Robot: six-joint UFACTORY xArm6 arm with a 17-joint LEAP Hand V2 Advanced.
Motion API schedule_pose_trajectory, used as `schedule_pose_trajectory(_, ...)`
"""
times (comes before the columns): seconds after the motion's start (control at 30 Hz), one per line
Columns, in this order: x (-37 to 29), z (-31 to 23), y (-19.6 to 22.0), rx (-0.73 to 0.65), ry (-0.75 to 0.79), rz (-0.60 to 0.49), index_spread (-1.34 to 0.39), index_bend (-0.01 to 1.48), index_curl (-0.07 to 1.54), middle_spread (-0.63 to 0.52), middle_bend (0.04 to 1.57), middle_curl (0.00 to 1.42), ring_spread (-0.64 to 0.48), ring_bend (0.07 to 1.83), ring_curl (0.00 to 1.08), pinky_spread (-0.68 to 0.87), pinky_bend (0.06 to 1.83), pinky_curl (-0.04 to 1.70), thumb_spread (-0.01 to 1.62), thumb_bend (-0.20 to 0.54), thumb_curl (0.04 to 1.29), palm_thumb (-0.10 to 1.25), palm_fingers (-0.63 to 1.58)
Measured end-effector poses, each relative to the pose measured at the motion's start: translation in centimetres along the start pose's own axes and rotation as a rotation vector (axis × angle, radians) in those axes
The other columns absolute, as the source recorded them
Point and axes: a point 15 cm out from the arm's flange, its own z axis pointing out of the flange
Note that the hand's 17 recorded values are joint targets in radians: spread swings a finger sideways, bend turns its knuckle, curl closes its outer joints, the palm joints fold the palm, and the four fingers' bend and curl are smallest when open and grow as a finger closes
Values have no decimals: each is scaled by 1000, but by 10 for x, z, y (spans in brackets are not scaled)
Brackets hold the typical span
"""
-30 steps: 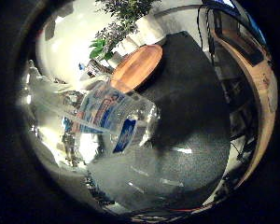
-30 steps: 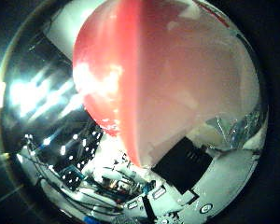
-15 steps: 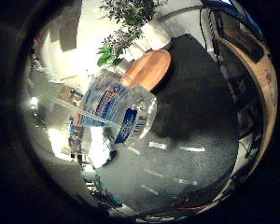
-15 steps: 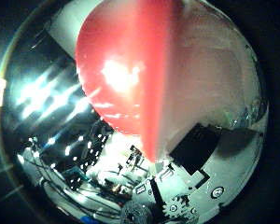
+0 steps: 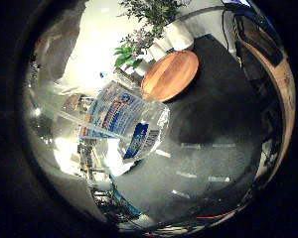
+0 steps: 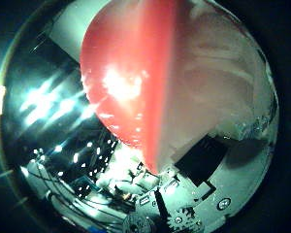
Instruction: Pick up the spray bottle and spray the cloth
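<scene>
- Clear plastic spray bottle with a blue-and-white label (image 5: 120, 124) lies close against the palm, its red spray head (image 6: 136, 82) filling most of the thumb-side view.
- White and black robot hand (image 6: 203, 194) shows only geared body parts at the edge; whether the fingers curl round the bottle cannot be told.
- Beyond the bottle: round wooden board (image 5: 170, 74), leafy green plant (image 5: 146, 22), dark grey tabletop (image 5: 208, 148).

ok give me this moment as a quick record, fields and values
held object: clear spray bottle with blue and white label, close to the palm
bottle top: red and white sprayer head, fills the thumb side view
hand: white and black parts at the view's edge; fingers' state cannot be told
below: dark tabletop, round wooden board, potted plant
cloth: not in view
</scene>
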Motion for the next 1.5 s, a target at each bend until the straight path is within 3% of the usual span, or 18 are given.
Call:
schedule_pose_trajectory(0.3,-87,42,27,-109,-79,25,-344,958,987,-256,1119,1040,-240,1343,788,-284,1058,1330,1328,-6,458,1001,1087)
schedule_pose_trajectory(0.8,-148,88,113,-561,-4,171,-292,1054,931,-216,1188,996,-238,1351,814,-242,1050,1396,1306,-8,529,993,1104)
schedule_pose_trajectory(1.27,-177,97,132,-767,27,150,-270,1094,902,-194,1243,947,-227,1356,820,-222,1047,1415,1366,-7,516,960,1110)
schedule_pose_trajectory(1.5,-181,86,139,-952,24,196,-265,1104,890,-189,1260,930,-223,1362,815,-216,1046,1419,1367,-7,508,960,1108)
